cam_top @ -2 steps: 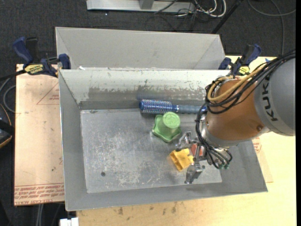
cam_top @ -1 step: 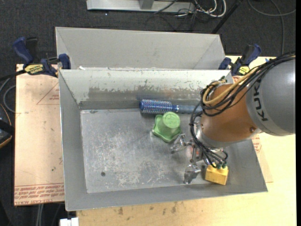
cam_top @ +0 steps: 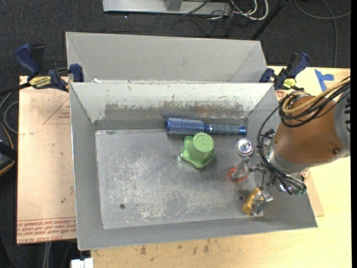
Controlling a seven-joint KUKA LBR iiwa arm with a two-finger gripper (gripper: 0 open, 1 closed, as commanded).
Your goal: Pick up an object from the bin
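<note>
My gripper is low in the bin's right front corner, its dark metal body showing under the arm's wrist. A small red thing lies just left of it. Just below it, a small yellow thing rests by the front wall. A round silver thing lies a little further back, to the gripper's upper left. I cannot tell whether the gripper touches any of the three.
A green cup stands upside down near the bin's middle. A blue hairbrush lies along the back wall. The left half of the floor is bare metal. The arm's orange cover overhangs the right wall.
</note>
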